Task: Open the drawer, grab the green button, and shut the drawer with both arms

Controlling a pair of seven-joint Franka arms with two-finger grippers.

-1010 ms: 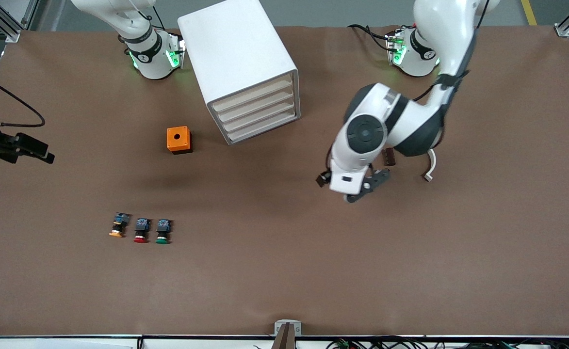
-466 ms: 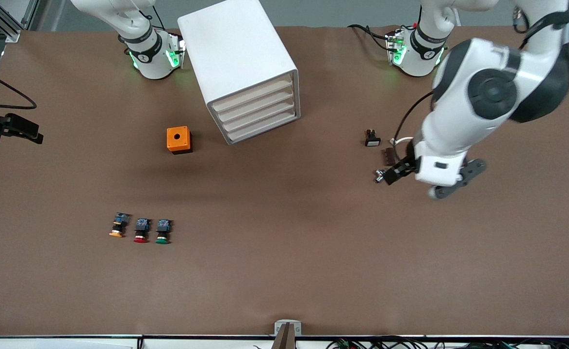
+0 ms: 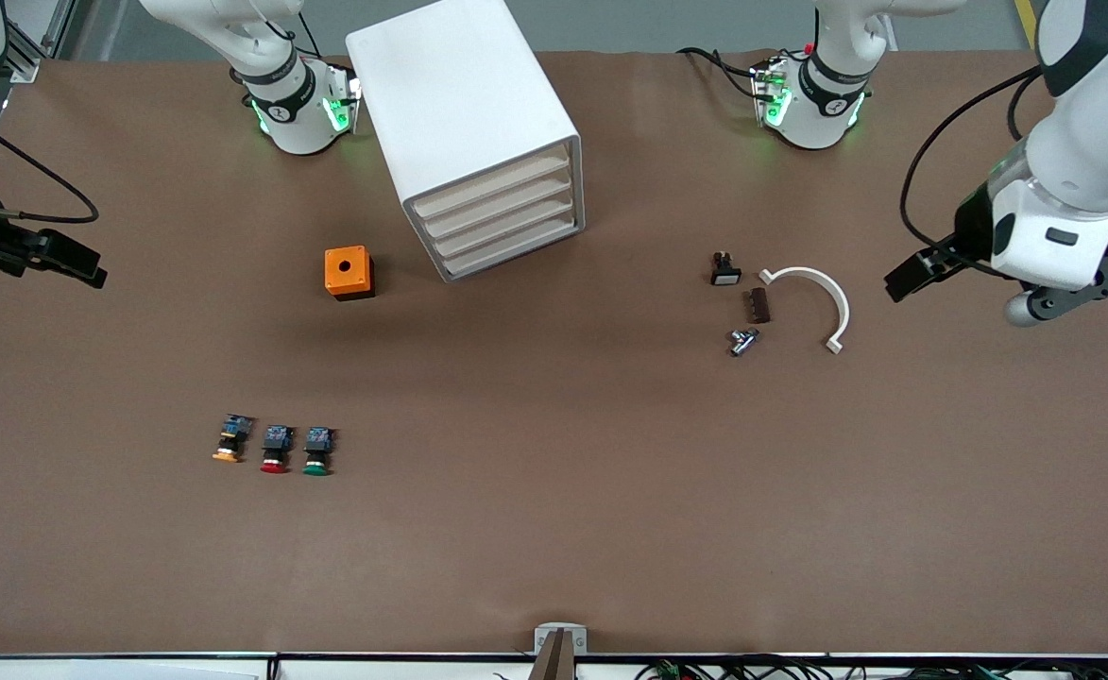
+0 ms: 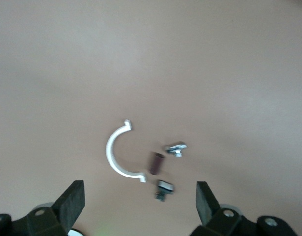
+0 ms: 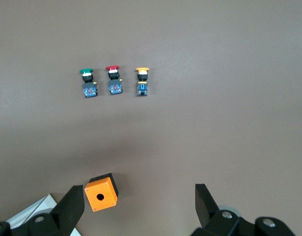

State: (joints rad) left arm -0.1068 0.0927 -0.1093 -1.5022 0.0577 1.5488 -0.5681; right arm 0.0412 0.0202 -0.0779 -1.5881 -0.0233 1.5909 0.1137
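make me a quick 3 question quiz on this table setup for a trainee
1. True or false: every drawer of the cabinet is shut.
2. Which button lies nearest the cabinet's end of the row: A the yellow-orange one, B the red one, C the green button?
3. Fill in: the left tool has its fingers ____ and holds nothing.

Key
1. True: all four fronts sit flush.
2. C.
3. Open. The right tool is open too, high above the table.
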